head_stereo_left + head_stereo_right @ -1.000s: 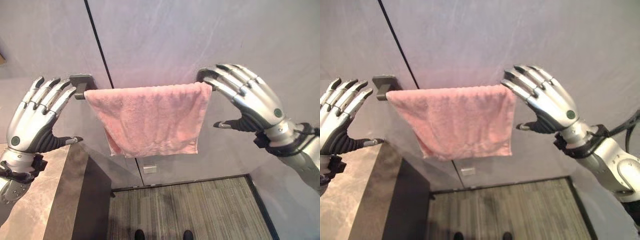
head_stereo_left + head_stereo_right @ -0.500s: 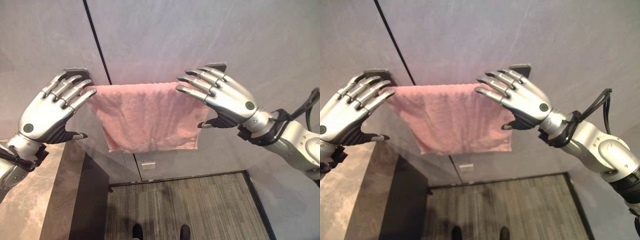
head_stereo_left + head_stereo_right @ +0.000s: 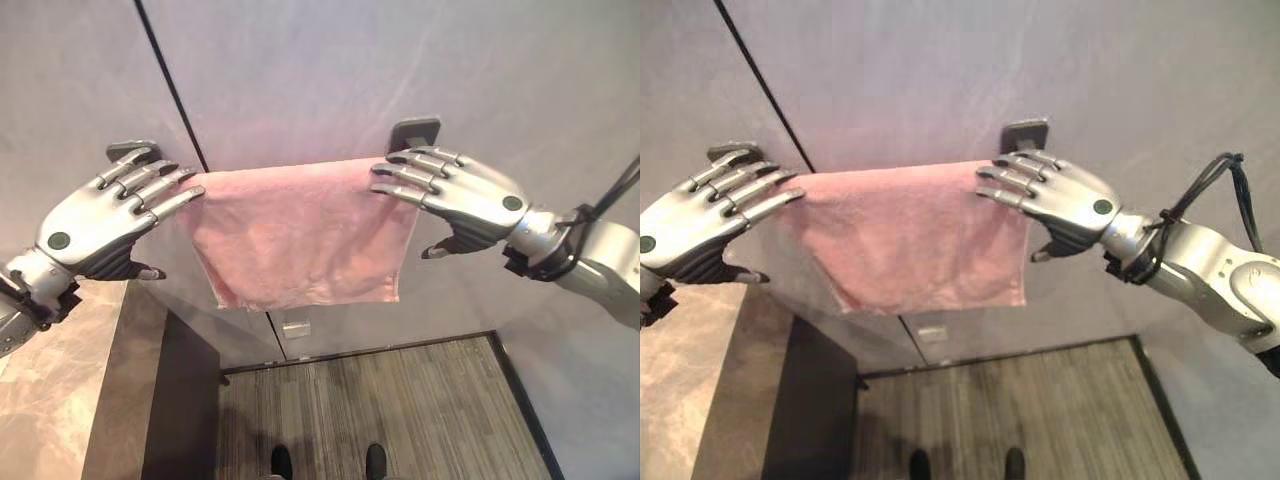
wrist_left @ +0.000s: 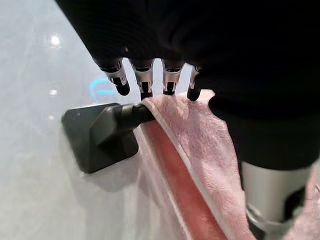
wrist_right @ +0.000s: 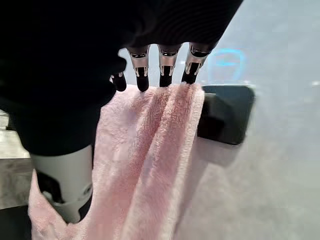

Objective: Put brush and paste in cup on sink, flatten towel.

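While the pink towel hangs over its wall rail, left hand and right hand rest straight fingers on its top corners, gripping nothing; flattening looks underway; next, probably sweep outward.

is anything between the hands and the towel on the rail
Nothing visible. The left hand has straight fingers at the left end of the pink towel, and the right hand lays its fingers on the right end, over the rail's dark wall mounts.
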Robot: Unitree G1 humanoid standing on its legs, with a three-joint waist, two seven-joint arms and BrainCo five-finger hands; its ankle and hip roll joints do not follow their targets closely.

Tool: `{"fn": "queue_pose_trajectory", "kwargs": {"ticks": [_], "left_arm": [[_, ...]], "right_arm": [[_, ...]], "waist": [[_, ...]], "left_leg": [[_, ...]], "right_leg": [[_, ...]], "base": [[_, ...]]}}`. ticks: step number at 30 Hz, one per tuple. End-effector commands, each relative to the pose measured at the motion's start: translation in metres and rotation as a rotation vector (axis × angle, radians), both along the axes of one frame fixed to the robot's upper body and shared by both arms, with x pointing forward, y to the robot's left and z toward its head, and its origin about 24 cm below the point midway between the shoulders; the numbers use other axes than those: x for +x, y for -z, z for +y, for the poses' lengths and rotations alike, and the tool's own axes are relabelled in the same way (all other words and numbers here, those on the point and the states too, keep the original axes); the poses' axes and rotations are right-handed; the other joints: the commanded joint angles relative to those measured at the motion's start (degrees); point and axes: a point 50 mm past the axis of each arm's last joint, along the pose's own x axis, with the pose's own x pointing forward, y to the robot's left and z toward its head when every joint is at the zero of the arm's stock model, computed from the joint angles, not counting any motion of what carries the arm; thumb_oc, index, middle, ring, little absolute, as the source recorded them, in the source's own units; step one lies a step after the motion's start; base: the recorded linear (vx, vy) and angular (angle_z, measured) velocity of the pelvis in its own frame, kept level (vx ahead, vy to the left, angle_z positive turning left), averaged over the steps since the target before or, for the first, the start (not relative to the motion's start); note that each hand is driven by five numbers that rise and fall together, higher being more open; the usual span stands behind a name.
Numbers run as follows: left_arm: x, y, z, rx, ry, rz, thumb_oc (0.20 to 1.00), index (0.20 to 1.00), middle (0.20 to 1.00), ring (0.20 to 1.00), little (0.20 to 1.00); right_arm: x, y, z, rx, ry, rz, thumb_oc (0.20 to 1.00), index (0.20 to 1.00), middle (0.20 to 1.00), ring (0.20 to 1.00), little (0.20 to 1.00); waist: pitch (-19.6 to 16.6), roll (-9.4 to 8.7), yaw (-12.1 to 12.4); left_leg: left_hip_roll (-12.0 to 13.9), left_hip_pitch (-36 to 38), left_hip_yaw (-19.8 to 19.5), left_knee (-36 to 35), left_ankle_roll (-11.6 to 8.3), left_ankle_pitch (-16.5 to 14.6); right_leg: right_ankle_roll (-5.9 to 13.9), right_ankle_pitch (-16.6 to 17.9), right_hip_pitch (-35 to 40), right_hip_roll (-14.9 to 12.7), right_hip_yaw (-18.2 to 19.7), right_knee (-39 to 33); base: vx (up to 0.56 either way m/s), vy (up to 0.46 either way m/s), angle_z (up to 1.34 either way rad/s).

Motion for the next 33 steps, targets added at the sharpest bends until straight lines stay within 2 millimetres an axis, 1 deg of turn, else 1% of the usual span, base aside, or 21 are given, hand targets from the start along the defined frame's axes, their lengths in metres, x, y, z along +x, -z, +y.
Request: {"fn": "queue_pose_trajectory", "kwargs": {"ticks": [1, 4, 9, 12, 13, 15, 17, 19, 20, 21, 22, 23, 24, 26, 27, 28, 29, 30, 31, 32, 33], "left_arm": [[0.000, 0.024, 0.030, -0.029, -0.167, 0.162, 1.000, 1.000, 1.000, 1.000, 1.000], [-0.002, 0.027, 0.037, -0.064, -0.207, 0.178, 1.000, 1.000, 1.000, 1.000, 1.000], [-0.001, 0.029, 0.037, -0.094, -0.208, 0.176, 1.000, 1.000, 1.000, 1.000, 1.000], [0.002, 0.032, 0.029, -0.136, -0.172, 0.167, 1.000, 1.000, 1.000, 1.000, 1.000], [0.002, 0.032, 0.029, -0.136, -0.172, 0.166, 1.000, 1.000, 1.000, 1.000, 1.000], [0.003, 0.033, 0.025, -0.209, -0.148, 0.118, 1.000, 1.000, 1.000, 1.000, 1.000], [0.008, 0.039, 0.017, -0.372, -0.099, 0.071, 1.000, 1.000, 1.000, 1.000, 1.000], [0.011, 0.045, 0.009, -0.687, -0.034, -0.009, 1.000, 1.000, 1.000, 1.000, 1.000], [0.013, 0.044, 0.004, -0.806, 0.006, -0.050, 1.000, 1.000, 1.000, 1.000, 1.000], [0.023, 0.038, -0.010, -0.998, 0.096, -0.127, 1.000, 1.000, 1.000, 1.000, 1.000], [0.033, 0.035, -0.020, -1.146, 0.160, -0.171, 1.000, 1.000, 1.000, 1.000, 1.000], [0.033, 0.034, -0.021, -1.146, 0.162, -0.172, 1.000, 1.000, 1.000, 1.000, 1.000], [0.034, 0.029, -0.029, -1.237, 0.229, -0.196, 1.000, 1.000, 1.000, 1.000, 1.000], [0.036, 0.024, -0.036, -1.382, 0.302, -0.249, 1.000, 1.000, 1.000, 1.000, 1.000], [0.029, 0.024, -0.041, -1.538, 0.387, -0.259, 1.000, 1.000, 1.000, 1.000, 1.000], [0.029, 0.025, -0.041, -1.540, 0.387, -0.254, 1.000, 1.000, 1.000, 1.000, 1.000], [0.025, 0.030, -0.040, -1.587, 0.389, -0.242, 1.000, 1.000, 1.000, 1.000, 1.000], [0.016, 0.045, -0.036, -1.694, 0.373, -0.210, 1.000, 1.000, 1.000, 1.000, 1.000], [0.014, 0.046, -0.036, -1.696, 0.370, -0.202, 1.000, 1.000, 1.000, 1.000, 1.000], [0.001, 0.067, -0.027, -1.753, 0.286, -0.160, 1.000, 1.000, 1.000, 1.000, 1.000], [0.000, 0.068, -0.027, -1.754, 0.281, -0.154, 1.000, 1.000, 1.000, 1.000, 1.000]], "right_arm": [[0.009, 0.026, -0.025, -0.113, 0.143, 0.129, 1.000, 1.000, 1.000, 1.000, 1.000], [0.010, 0.029, -0.029, -0.112, 0.169, 0.141, 1.000, 1.000, 1.000, 1.000, 1.000], [0.010, 0.032, -0.028, -0.088, 0.167, 0.150, 1.000, 1.000, 1.000, 1.000, 1.000], [0.010, 0.032, -0.018, -0.014, 0.124, 0.137, 1.000, 1.000, 1.000, 1.000, 1.000], [0.010, 0.032, -0.019, -0.013, 0.125, 0.136, 1.000, 1.000, 1.000, 1.000, 1.000], [0.008, 0.027, -0.009, 0.075, 0.071, 0.093, 1.000, 1.000, 1.000, 1.000, 1.000], [0.004, 0.022, 0.000, 0.255, 0.002, 0.074, 1.000, 1.000, 1.000, 1.000, 1.000], [0.002, 0.020, 0.008, 0.510, -0.056, 0.082, 1.000, 1.000, 1.000, 1.000, 1.000], [0.003, 0.021, 0.009, 0.640, -0.073, 0.100, 1.000, 1.000, 1.000, 1.000, 1.000], [0.008, 0.015, 0.022, 0.856, -0.141, 0.105, 1.000, 1.000, 1.000, 1.000, 1.000], [0.012, 0.011, 0.028, 1.011, -0.177, 0.097, 1.000, 1.000, 1.000, 1.000, 1.000], [0.012, 0.010, 0.028, 1.011, -0.177, 0.094, 1.000, 1.000, 1.000, 1.000, 1.000], [0.012, 0.008, 0.029, 1.086, -0.193, 0.093, 1.000, 1.000, 1.000, 1.000, 1.000], [0.009, 0.005, 0.029, 1.212, -0.221, 0.064, 1.000, 1.000, 1.000, 1.000, 1.000], [0.002, 0.006, 0.021, 1.305, -0.218, 0.019, 1.000, 1.000, 1.000, 1.000, 1.000], [0.001, 0.007, 0.021, 1.305, -0.215, 0.020, 1.000, 1.000, 1.000, 1.000, 1.000], [-0.002, 0.012, 0.016, 1.339, -0.199, 0.020, 1.000, 1.000, 1.000, 1.000, 1.000], [-0.010, 0.029, 0.003, 1.441, -0.153, 0.056, 1.000, 1.000, 1.000, 1.000, 1.000], [-0.012, 0.030, 0.003, 1.442, -0.149, 0.062, 1.000, 1.000, 1.000, 1.000, 1.000], [-0.020, 0.056, -0.010, 1.537, -0.082, 0.163, 1.000, 1.000, 1.000, 1.000, 1.000], [-0.022, 0.057, -0.011, 1.537, -0.079, 0.170, 1.000, 1.000, 1.000, 1.000, 1.000]], "waist": [[-1.8, -1.63, 0.1], [-1.7, -1.58, 0.1], [-1.8, -1.70, 0.1], [-1.8, -1.69, 0.0], [-1.8, -1.69, 0.0], [-1.8, -1.67, -0.1], [-1.8, -1.72, 0.1], [-2.1, -1.81, 0.0], [-2.2, -1.93, 0.2], [-2.6, -1.98, 0.2], [-2.9, -2.01, 0.1], [-2.9, -2.05, 0.1], [-3.0, -2.10, 0.1], [-3.5, -2.01, -0.2], [-3.6, -1.93, -0.6], [-3.7, -1.91, -0.5], [-3.8, -1.84, -0.7], [-3.5, -1.65, -1.1], [-3.7, -1.64, -1.1], [-3.3, -1.43, -1.4], [-3.6, -1.43, -1.4]], "left_leg": [[3.0, 0.3, -1.4, 0.3, -3.17, -0.9], [3.1, 0.5, -1.2, 0.3, -3.26, -0.8], [3.3, 0.6, -1.2, 0.3, -3.36, -0.9], [3.5, 0.9, -1.2, 0.3, -3.34, -1.1], [3.5, 0.9, -1.2, 0.3, -3.35, -1.1], [3.6, 1.0, -1.3, 0.3, -3.30, -1.0], [3.7, 1.4, -1.5, 0.3, -3.19, -1.1], [3.7, 1.9, -1.5, 0.3, -3.00, -1.4], [3.8, 1.9, -1.7, 0.3, -2.86, -1.2], [3.9, 2.4, -1.9, 0.3, -2.71, -1.5], [4.0, 2.9, -2.0, 0.3, -2.57, -1.6], [4.0, 2.6, -2.0, 0.3, -2.55, -1.3], [4.0, 2.9, -2.1, 0.3, -2.49, -1.3], [4.2, 3.1, -2.1, 0.3, -2.57, -1.3], [4.3, 3.4, -2.0, 0.3, -2.64, -1.3], [4.3, 3.4, -2.1, 0.3, -2.65, -1.3], [4.4, 3.6, -2.1, 0.3, -2.68, -1.3], [4.5, 3.7, -2.1, 0.3, -2.64, -1.2], [4.6, 3.8, -2.1, 0.3, -2.65, -1.2], [4.7, 3.9, -2.0, 0.3, -2.57, -1.0], [4.7, 4.0, -2.0, 0.3, -2.58, -1.0]], "right_leg": [[6.06, 0.2, 1.3, -5.8, -1.4, 0.0], [6.05, 0.1, 1.4, -5.8, -1.3, 0.0], [6.02, -0.1, 1.6, -5.7, -1.5, 0.0], [5.89, -0.4, 1.9, -5.5, -1.5, 0.0], [5.89, -0.4, 1.9, -5.5, -1.5, 0.0], [5.82, -0.5, 2.0, -5.4, -1.5, 0.0], [5.65, -0.8, 2.5, -5.3, -1.6, 0.0], [5.42, -1.3, 3.1, -5.2, -1.6, 0.0], [5.18, -1.2, 3.2, -5.2, -1.5, 0.0], [4.79, -1.7, 3.8, -5.1, -1.5, 0.0], [4.40, -1.9, 4.4, -5.0, -1.5, 0.0], [4.33, -1.7, 4.1, -5.0, -1.4, 0.0], [4.15, -1.8, 4.4, -4.8, -1.5, 0.0], [3.82, -2.0, 4.8, -4.6, -1.5, 0.0], [3.55, -2.3, 5.2, -4.4, -1.5, 0.0], [3.53, -2.3, 5.3, -4.4, -1.6, 0.0], [3.45, -2.4, 5.5, -4.3, -1.6, 0.0], [3.22, -2.4, 5.7, -4.2, -1.7, 0.0], [3.21, -2.5, 5.8, -4.2, -1.7, 0.0], [3.06, -2.5, 5.9, -4.2, -1.7, 0.0], [3.06, -2.5, 6.0, -4.2, -1.7, 0.0]], "base": [[0.03, 0.000, -0.05], [0.01, -0.005, -0.08], [0.00, -0.006, -0.05], [0.00, 0.000, 0.00], [0.00, 0.000, 0.00], [0.00, 0.000, 0.00], [0.00, 0.000, 0.00], [-0.01, -0.016, 0.01], [-0.04, -0.052, 0.00], [-0.06, -0.066, -0.02], [-0.06, -0.053, 0.00], [-0.06, -0.040, 0.06], [-0.04, -0.030, 0.08], [-0.03, -0.040, 0.03], [0.00, 0.000, 0.00], [-0.02, -0.030, 0.06], [-0.02, -0.028, 0.06], [-0.02, -0.028, 0.06], [0.00, 0.000, 0.00], [-0.01, -0.010, 0.03], [-0.03, -0.020, 0.04]]}}
